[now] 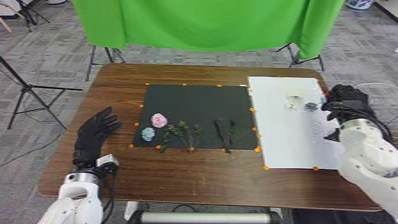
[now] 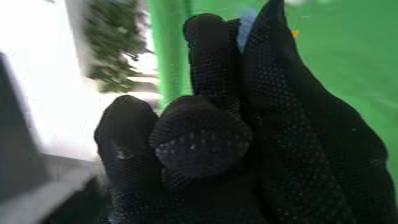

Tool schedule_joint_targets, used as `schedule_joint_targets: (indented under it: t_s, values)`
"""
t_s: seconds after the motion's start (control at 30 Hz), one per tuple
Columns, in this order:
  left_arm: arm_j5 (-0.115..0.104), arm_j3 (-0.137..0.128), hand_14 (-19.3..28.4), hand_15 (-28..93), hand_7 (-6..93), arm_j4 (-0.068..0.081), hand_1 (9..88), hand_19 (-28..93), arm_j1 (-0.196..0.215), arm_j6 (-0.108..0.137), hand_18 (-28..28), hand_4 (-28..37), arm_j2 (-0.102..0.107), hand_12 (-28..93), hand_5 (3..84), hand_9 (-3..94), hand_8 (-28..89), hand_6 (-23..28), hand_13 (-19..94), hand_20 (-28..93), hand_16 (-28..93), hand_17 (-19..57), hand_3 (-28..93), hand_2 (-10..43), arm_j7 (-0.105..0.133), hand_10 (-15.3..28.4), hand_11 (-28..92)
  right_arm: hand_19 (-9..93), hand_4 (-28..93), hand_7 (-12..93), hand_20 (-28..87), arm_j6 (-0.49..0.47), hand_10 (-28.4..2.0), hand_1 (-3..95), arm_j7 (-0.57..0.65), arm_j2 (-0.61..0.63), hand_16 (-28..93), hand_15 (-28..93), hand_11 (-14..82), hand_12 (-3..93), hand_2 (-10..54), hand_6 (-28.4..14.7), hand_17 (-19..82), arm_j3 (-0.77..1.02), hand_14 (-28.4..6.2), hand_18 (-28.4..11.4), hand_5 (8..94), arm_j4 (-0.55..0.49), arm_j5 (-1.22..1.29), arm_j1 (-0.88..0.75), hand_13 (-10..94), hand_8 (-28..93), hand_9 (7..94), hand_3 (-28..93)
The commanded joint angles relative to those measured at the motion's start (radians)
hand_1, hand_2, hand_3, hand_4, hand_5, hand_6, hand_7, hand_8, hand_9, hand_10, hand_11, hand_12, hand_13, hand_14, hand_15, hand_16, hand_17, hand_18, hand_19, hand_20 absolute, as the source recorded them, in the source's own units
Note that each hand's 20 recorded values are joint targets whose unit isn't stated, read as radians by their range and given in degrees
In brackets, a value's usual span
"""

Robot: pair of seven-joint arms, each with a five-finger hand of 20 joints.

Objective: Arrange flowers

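Here, one mat (image 1: 182, 102) holds one pink flower (image 1: 159, 120), one blue flower (image 1: 147, 133).

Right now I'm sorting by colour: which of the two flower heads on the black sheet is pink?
The pink head lies farther from the robot; the light-blue head lies nearer it.

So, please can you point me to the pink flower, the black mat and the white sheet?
Pink flower (image 1: 159, 120): head view, its middle.
Black mat (image 1: 191, 102): head view, bare part.
White sheet (image 1: 289, 142): head view, bare part.

Brown wood-grain table (image 1: 191, 182), matt black mat (image 1: 191, 107), green cloth (image 1: 209, 25)
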Motion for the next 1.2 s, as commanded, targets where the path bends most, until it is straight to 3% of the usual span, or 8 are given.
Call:
schedule_joint_targets:
  t_s: [0.03, 0.23, 0.57, 0.83, 1.2]
  values:
    - [-0.008, 0.008, 16.9, 30, 14.7, 0.008, 16.3, 11, 0.023, 0.006, 15.1, -28.3, 0.005, 11, 44.1, 44.6, -8, -0.2, 38, 21, 0, 6.5, 72, -1.7, -0.017, 12.6, 18, 93, -23, 20, 57, -0.01, -10.3, 57.3, -0.15, -0.059, 28, 64, 11.0, 20.5, -5.0, 2.0, 66, -0.51, -1.7, -14.6, 77.7, -0.013, 0.043, 0.764, 93, 3, 84.1, 61]
    - [-0.004, 0.02, 16.9, 30, 14.8, 0.013, 16.5, 11, 0.012, 0.0, 15.1, -28.3, 0.004, 11, 44.1, 44.6, -8, -0.2, 38, 21, 0, 6.6, 71, -1.5, -0.021, 12.5, 18, 93, -24, 20, 57, -0.037, -10.1, 57.2, -0.258, -0.239, 28, 64, 10.8, 20.8, -5.0, 2.5, 66, -0.823, -1.6, -14.4, 77.8, 0.029, 0.081, 0.995, 92, 3, 84.1, 61]
    - [-0.003, 0.018, 16.9, 30, 14.6, 0.013, 16.2, 10, 0.016, -0.009, 15.1, -28.3, -0.001, 11, 44.1, 44.6, -8, -0.2, 38, 21, 0, 6.5, 71, -1.3, -0.029, 12.6, 18, 93, -24, 20, 57, -0.09, -9.6, 57.1, -0.378, -0.509, 28, 64, 10.3, 21.2, -4.6, 2.8, 66, -0.928, -1.2, -14.1, 77.4, 0.137, 0.035, 0.973, 92, 2, 83.6, 61]
    - [-0.002, 0.018, 16.9, 30, 14.7, 0.02, 15.9, 10, 0.007, -0.02, 15.1, -28.3, 0.003, 11, 44.1, 44.6, -8, -0.3, 38, 21, 0, 6.5, 71, -1.1, -0.043, 12.6, 18, 93, -25, 21, 57, -0.14, -9.3, 57.1, -0.427, -0.572, 28, 64, 10.2, 21.4, -4.5, 3.1, 65, -0.927, -1.0, -13.7, 77.1, 0.156, 0.006, 0.926, 92, 2, 83.3, 61]
    - [-0.004, 0.021, 16.9, 30, 14.6, 0.025, 15.4, 10, 0.001, -0.025, 15.1, -28.3, 0.003, 11, 44.1, 44.6, -8, -0.3, 38, 21, 0, 6.5, 71, -0.8, -0.042, 12.6, 18, 93, -25, 22, 57, -0.265, -9.0, 56.3, -0.447, -0.59, 28, 65, 9.2, 21.5, -3.9, 3.7, 65, -0.923, -0.7, -13.2, 75.9, 0.162, -0.026, 0.851, 91, 2, 80.3, 61]
